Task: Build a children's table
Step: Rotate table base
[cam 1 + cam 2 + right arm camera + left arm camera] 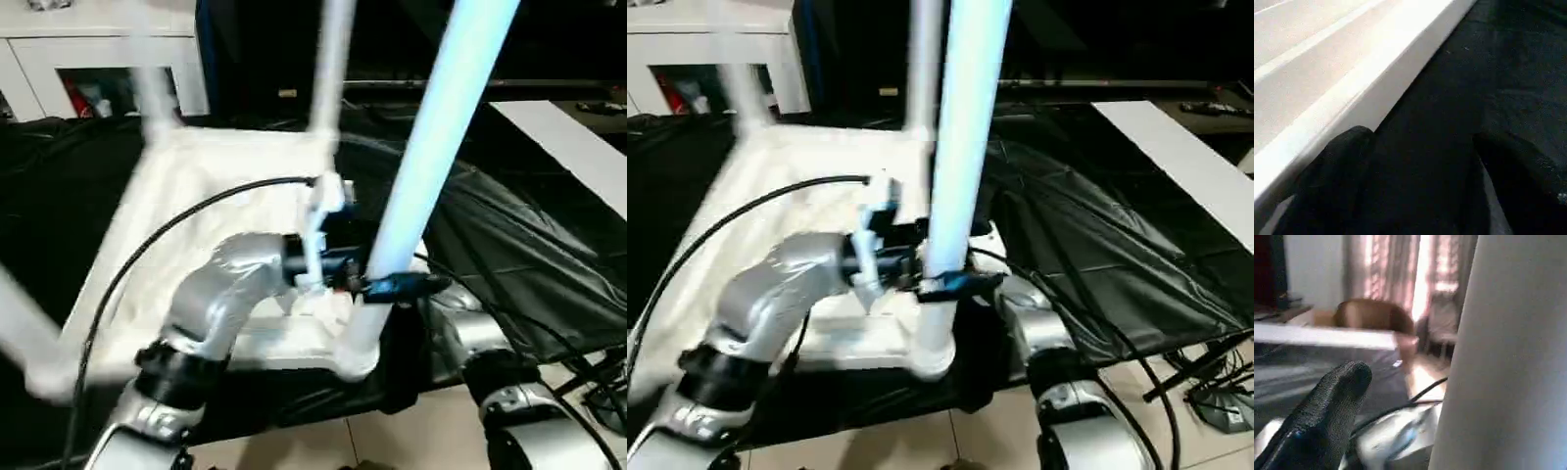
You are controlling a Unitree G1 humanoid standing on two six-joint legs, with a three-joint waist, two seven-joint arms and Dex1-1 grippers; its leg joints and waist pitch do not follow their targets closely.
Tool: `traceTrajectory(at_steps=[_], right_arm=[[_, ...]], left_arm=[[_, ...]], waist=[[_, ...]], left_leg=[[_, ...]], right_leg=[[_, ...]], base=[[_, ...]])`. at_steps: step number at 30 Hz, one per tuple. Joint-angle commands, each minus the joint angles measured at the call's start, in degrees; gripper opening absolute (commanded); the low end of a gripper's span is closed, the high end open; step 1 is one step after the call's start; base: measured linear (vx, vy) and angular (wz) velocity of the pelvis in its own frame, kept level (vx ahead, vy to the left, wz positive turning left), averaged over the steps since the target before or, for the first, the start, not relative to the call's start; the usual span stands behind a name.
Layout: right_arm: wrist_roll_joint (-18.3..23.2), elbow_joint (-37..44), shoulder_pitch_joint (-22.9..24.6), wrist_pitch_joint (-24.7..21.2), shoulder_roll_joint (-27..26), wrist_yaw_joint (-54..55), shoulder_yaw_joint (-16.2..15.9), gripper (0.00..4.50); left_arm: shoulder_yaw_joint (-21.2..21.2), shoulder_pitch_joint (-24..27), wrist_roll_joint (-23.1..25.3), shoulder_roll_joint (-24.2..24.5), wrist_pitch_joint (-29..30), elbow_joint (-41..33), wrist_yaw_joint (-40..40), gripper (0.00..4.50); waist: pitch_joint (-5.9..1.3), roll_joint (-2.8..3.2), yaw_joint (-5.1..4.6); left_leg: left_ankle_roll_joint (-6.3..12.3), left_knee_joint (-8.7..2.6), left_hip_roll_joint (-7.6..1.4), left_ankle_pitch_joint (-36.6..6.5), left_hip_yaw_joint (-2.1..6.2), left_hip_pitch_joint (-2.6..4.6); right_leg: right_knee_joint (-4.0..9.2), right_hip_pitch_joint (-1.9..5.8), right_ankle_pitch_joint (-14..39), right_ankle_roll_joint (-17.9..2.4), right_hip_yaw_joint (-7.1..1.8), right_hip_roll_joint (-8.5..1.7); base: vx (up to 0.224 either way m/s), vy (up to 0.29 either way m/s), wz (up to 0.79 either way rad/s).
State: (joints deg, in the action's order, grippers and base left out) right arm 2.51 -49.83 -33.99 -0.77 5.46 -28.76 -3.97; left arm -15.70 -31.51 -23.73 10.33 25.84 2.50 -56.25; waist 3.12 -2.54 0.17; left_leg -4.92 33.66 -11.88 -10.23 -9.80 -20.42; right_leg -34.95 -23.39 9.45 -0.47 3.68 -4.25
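The white plastic rectangular tabletop (225, 196) lies underside up on the black cloth-covered work table (509, 235), with white tubular legs standing in its corner sockets. The nearest leg (431, 147) rises from the near right socket. The left gripper (338, 269) sits spread wide just beside this leg, holding nothing. The right gripper (1420, 181) hangs spread over the black cloth beside the tabletop's edge.
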Motion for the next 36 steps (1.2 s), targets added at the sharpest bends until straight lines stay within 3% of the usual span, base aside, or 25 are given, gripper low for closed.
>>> traceTrajectory(at_steps=[1, 3, 10, 13, 17, 20, 23, 27, 29, 30, 32, 34, 35, 36], right_arm=[[-0.1, -0.4, -1.3, 1.1, -0.4, 0.2, -0.2, 3.88], [0.5, -0.2, -1.6, 1.3, 0.2, 0.5, 1.0, 3.88], [1.9, 2.0, -0.8, 0.7, 2.9, 0.9, 3.7, 3.88], [2.2, 2.9, 0.4, 0.6, 5.9, 0.5, 5.0, 3.88], [1.7, 5.0, 2.0, -1.8, 8.9, -2.2, 5.0, 3.88], [0.8, 6.9, 3.1, -3.8, 11.6, -4.4, 4.2, 3.88], [0.6, 9.0, 4.1, -4.9, 13.8, -6.4, 3.5, 3.88], [2.0, 21.4, 10.0, -7.9, 21.7, -19.5, -0.2, 3.88], [3.6, 28.1, 13.2, -10.2, 26.0, -26.3, -1.7, 3.88], [3.8, 28.6, 13.5, -10.5, 26.3, -26.8, -1.8, 3.88], [6.9, 35.7, 16.4, -13.7, 30.4, -33.1, -2.6, 3.88], [8.2, 38.3, 17.2, -15.4, 31.7, -34.7, -2.8, 3.88], [9.1, 40.2, 17.8, -16.6, 32.7, -35.9, -3.0, 3.88], [10.2, 43.1, 18.6, -18.6, 34.3, -37.6, -3.2, 3.88]], left_arm=[[-0.5, 0.4, 3.8, 2.3, -0.8, 2.5, 1.5, 4.43], [-0.7, 0.9, 5.4, 4.4, -1.6, 3.3, 1.3, 4.43], [-0.2, 1.8, 8.6, 10.3, -3.2, 6.1, -0.1, 4.43], [-2.2, 2.1, 11.8, 15.1, -4.7, 8.6, -2.4, 4.43], [-3.2, 2.9, 9.8, 15.9, 1.0, 5.2, -4.2, 4.43], [-5.1, 3.8, 8.7, 16.3, 5.0, 1.3, -5.4, 4.17], [-6.3, 4.2, 9.6, 16.0, 6.3, -0.3, -4.1, 3.91], [-8.3, 6.2, 11.1, 18.1, 10.7, -5.6, -3.3, 3.59], [-9.8, 6.7, 14.4, 19.8, 12.0, -7.2, -1.7, 3.46], [-9.9, 6.8, 14.7, 19.9, 12.1, -7.3, -1.5, 3.27], [-11.0, 7.1, 17.5, 21.0, 13.3, -8.3, 0.6, 3.16], [-10.9, 7.2, 17.4, 20.7, 14.3, -8.7, 1.4, 3.06], [-10.8, 7.2, 17.3, 20.5, 14.6, -9.0, 2.0, 2.94], [-11.0, 7.3, 17.4, 20.1, 16.0, -9.6, 3.2, 2.84]], waist=[[-3.45, 0.35, 0.76], [-3.51, 0.36, 0.78], [-3.61, 0.95, 2.1], [-3.69, 0.97, 2.39], [-3.76, 0.96, 2.83], [-3.78, 0.94, 3.21], [-3.56, 0.9, 3.29], [-3.33, 0.71, 3.62], [-3.27, 0.57, 3.6], [-3.1, 1.06, 3.35], [-3.05, 0.67, 3.37], [-2.84, 0.97, 3.22], [-2.95, 0.77, 3.25], [-2.92, 0.94, 3.31]], left_leg=[[0.03, -3.82, -0.6, -17.9, 0.1, -0.09], [-0.12, -3.9, -0.77, -17.9, 0.19, 0.07], [-0.66, -4.03, -0.98, -16.3, -0.09, 0.54], [-0.66, -4.05, -0.83, -15.1, -0.12, 0.26], [-0.78, -3.92, -0.85, -13.6, -0.29, 0.33], [-0.36, -3.86, -0.96, -12.7, -0.34, 0.25], [-0.19, -3.85, -0.78, -14.2, -0.38, 0.15], [0.78, -3.86, -0.97, -15.2, -0.22, 0.13], [1.53, -3.89, -0.97, -15.9, -0.12, 0.03], [1.65, -3.97, -0.89, -16.8, -0.11, 0.06], [1.83, -3.86, -0.87, -18.0, 0.04, 0.12], [1.93, -3.78, -0.66, -18.6, 0.09, 0.11], [1.9, -3.64, -0.67, -18.2, 0.1, 0.21], [2.05, -3.64, -0.71, -18.1, 0.11, 0.29]], right_leg=[[5.18, 2.72, 24.5, -8.5, -2.06, -2.92], [5.12, 2.56, 24.5, -8.3, -2.12, -2.94], [4.24, 2.38, 16.9, -11.0, -2.32, -2.72], [4.03, 2.72, 15.5, -11.1, -2.37, -2.82], [3.75, 2.89, 13.1, -11.8, -2.43, -2.78], [3.59, 3.0, 11.7, -12.9, -2.47, -2.92], [4.1, 3.1, 14.6, -12.0, -2.38, -2.8], [4.56, 3.21, 18.7, -9.7, -2.33, -2.72], [4.77, 3.09, 20.5, -8.6, -2.28, -2.57], [5.1, 2.85, 21.6, -8.6, -2.23, -2.52], [5.42, 2.86, 24.9, -7.3, -2.1, -2.58], [5.83, 2.53, 29.0, -6.3, -1.98, -2.67], [6.04, 2.56, 29.7, -5.8, -1.93, -2.63], [6.04, 2.32, 29.6, -6.0, -1.98, -2.63]], base=[[0.0, 0.0, 0.0], [0.0, 0.0, 0.0], [0.0, 0.0, 0.0], [0.0, 0.0, 0.0], [0.0, 0.0, 0.0], [0.0, 0.0, 0.0], [0.0, 0.0, 0.0], [0.0, 0.0, 0.0], [0.0, 0.0, 0.0], [0.0, 0.0, 0.0], [0.0, 0.0, 0.0], [0.0, 0.0, 0.0], [0.0, 0.0, 0.0], [0.0, 0.0, 0.0]])
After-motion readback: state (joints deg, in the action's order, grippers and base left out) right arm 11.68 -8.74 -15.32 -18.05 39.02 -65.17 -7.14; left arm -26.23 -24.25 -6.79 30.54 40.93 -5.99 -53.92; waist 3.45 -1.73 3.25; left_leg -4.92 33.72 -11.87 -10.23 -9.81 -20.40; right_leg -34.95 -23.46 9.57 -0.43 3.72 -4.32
